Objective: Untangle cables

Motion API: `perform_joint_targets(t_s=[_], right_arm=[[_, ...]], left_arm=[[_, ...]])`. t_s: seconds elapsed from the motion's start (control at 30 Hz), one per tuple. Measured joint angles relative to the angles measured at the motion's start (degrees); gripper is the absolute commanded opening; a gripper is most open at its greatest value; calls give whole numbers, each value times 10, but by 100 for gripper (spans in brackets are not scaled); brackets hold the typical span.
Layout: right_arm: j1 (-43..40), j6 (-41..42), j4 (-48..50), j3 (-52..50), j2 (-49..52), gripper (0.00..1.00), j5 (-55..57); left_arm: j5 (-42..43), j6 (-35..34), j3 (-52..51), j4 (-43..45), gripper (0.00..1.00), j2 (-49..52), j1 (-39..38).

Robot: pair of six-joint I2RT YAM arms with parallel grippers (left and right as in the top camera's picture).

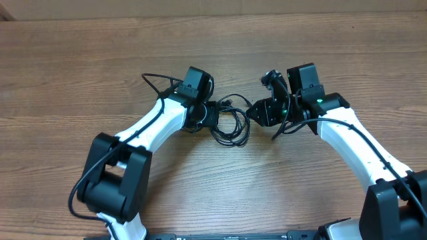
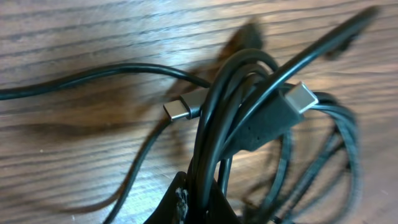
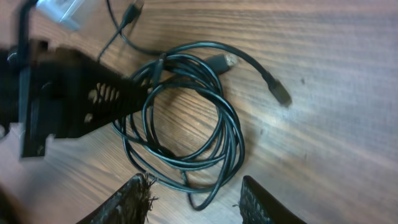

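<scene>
You are working on the coil of thin black cables [image 1: 230, 125], which is lying on the wooden table [image 1: 100, 60] between the two arms, just beside both sets of fingers. Your left gripper [image 2: 198, 203] is pinching several strands of the coil together at its near edge, so that side is acting as your anchor. Your right gripper [image 3: 198, 200] is hovering over the opposite side with its fingers spread and is holding nothing; the lowest loop is lying on the wood below them. Judging from this, you are choosing a strand to pull free. Aim for a loose end rather than the bundle: in the right wrist view, the cord ending in the dark plug [image 3: 281, 93] is arcing clear of the coil and looks the easiest to take. The silvery plug [image 2: 176, 109] is poking out beside the loops close to your left pinch, so it is likely to snag if you are dragging the whole coil. Be closing on one strand only, low to the wood, and be drawing it slowly away from the left hold, watching for any loop that is tightening.
</scene>
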Motion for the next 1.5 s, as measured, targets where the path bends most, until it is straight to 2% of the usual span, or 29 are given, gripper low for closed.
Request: perform_joint_targets(t_s=[0.23,0.5,0.77,1.0,1.03,1.07,1.13,1.37,1.5], right_arm=[[44,-97,67,-27,0,39,26],[114,-195,155,-27,6,38,175],[121,-259,178,-27,96,39,268],[121,-270,207,-27,124,36,255],[121,-270,211,-27,127,33,252],[121,-270,214,-27,130,25,249],[121,-271,215,-27,140,4,243],[120,-214,214,-27,153,4,230],[120,-151,188,-17,153,4,213]], left_arm=[[-4,0,0,25,4,45,0],[-4,0,0,30,4,45,0],[-3,0,0,30,4,45,0],[2,0,0,29,4,45,0],[3,0,0,29,4,45,0],[4,0,0,29,4,45,0],[8,0,0,29,4,45,0],[17,0,0,26,4,45,1],[33,0,0,22,4,45,10]])
